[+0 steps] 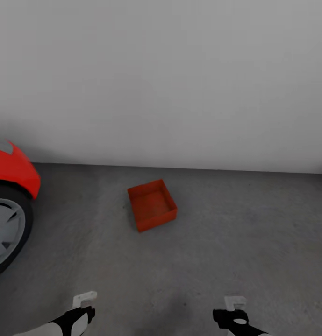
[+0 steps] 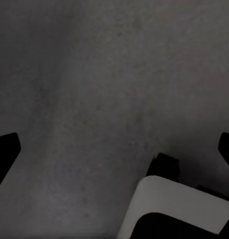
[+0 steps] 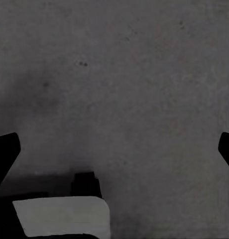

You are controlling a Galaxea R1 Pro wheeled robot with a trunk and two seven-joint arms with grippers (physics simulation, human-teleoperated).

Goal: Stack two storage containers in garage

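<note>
Red-orange container (image 1: 152, 204): one lidless box is seen resting on the garage floor (image 1: 235, 242), set askew, near the white wall (image 1: 179, 79) and well apart from the red car (image 1: 11, 175).
Second container: not yet stacked, judging by the empty box.
Left gripper (image 1: 84, 303): held low over bare concrete; fingers are spread wide in the left wrist view, nothing between them.
Right gripper (image 1: 235, 305): likewise parted and empty in the right wrist view.
Car wheel (image 1: 4, 231): stands close on the left.
Risk: the base could be driven into the box and shove it, or the stacked box could be set crooked because of its skewed angle.
</note>
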